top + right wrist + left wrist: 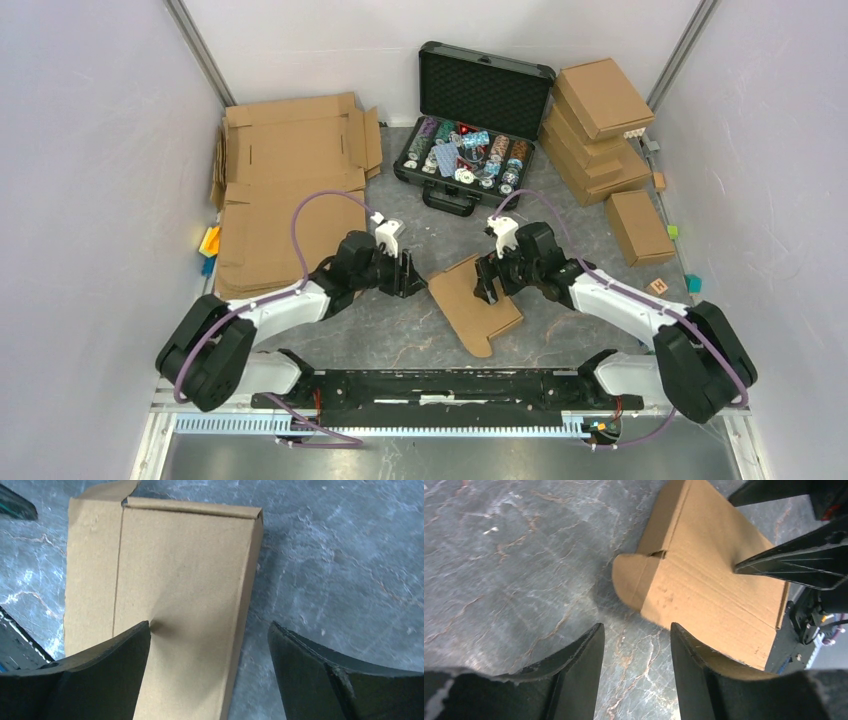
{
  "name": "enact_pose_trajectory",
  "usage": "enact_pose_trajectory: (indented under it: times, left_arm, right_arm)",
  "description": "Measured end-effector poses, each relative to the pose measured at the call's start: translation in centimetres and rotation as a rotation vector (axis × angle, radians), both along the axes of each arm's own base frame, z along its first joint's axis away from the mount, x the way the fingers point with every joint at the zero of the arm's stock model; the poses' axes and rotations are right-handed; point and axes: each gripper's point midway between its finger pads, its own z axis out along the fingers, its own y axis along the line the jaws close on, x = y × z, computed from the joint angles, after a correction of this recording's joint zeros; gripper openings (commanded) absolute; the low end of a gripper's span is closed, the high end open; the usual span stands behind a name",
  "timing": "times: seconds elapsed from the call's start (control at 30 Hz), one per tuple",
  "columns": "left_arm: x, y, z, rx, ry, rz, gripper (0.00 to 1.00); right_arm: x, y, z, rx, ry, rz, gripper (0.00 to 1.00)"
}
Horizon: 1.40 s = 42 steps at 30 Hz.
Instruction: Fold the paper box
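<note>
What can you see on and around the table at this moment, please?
paper box: one, brown, flat, table centre
black case: one, open, back centre, holding mixed-colour chips
cardboard sheets: a pile, brown, back left
stacked boxes: several, brown, back right
single box: one, brown, right side
small blocks: a few, yellow, orange and blue, left edge
teal cube: one, right edge
green cube: one, beside the single box
table: one, grey marbled
left end effector: black, open, at the paper box's left edge
right end effector: black, open, over the paper box
</note>
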Motion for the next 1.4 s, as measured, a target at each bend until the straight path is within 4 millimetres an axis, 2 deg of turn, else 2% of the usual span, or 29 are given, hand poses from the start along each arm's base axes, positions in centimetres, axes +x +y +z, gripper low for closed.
enact_pose_trajectory:
  times: [0.07,0.2,0.3,0.43,0.47,0.6,0.67,0.87,1.07,1.23,1.4]
  left_arm:
    - [0.0,0.4,0.3,0.002,-0.021,0.02,0.59]
    - [-0.5,1.4,-0.1,0.019,-0.024,0.044,0.59]
    - [-0.9,2.0,0.2,0.024,-0.031,0.061,0.58]
    - [-1.8,2.7,0.7,0.005,-0.019,0.088,0.57]
    - [-2.1,2.9,0.6,-0.002,-0.009,0.099,0.56]
    - [-3.5,3.7,-0.7,-0.012,0.056,0.142,0.45]
    - [-4.0,3.8,-1.2,-0.009,0.086,0.151,0.41]
    - [-5.4,3.1,-2.6,-0.002,0.151,0.14,0.38]
    - [-6.2,2.5,-4.5,0.006,0.196,0.148,0.37]
    - [-5.6,0.5,-4.4,-0.04,0.188,0.134,0.36]
    - [-4.8,-2.9,-4.3,-0.069,0.175,0.087,0.36]
  right_arm:
    - [-0.4,-0.7,0.3,-0.02,-0.01,-0.004,0.93]
    - [-1.1,-1.9,0.8,-0.047,-0.03,-0.028,0.84]
    - [-1.2,-3.0,1.3,-0.069,-0.06,-0.07,0.72]
    - [-0.8,-4.4,1.6,-0.082,-0.088,-0.141,0.49]
    - [-0.7,-4.7,1.5,-0.084,-0.089,-0.162,0.46]
    - [-0.6,-5.2,0.8,-0.074,-0.067,-0.202,0.33]
    - [-0.3,-4.9,0.7,-0.06,-0.064,-0.203,0.32]
    - [0.4,-4.5,0.4,-0.04,-0.068,-0.216,0.26]
    - [1.2,-6.3,-0.5,-0.08,-0.067,-0.286,0.24]
    - [-0.7,-7.8,-3.4,-0.139,0.024,-0.297,0.25]
    - [-1.0,-7.4,-3.6,-0.125,0.038,-0.277,0.29]
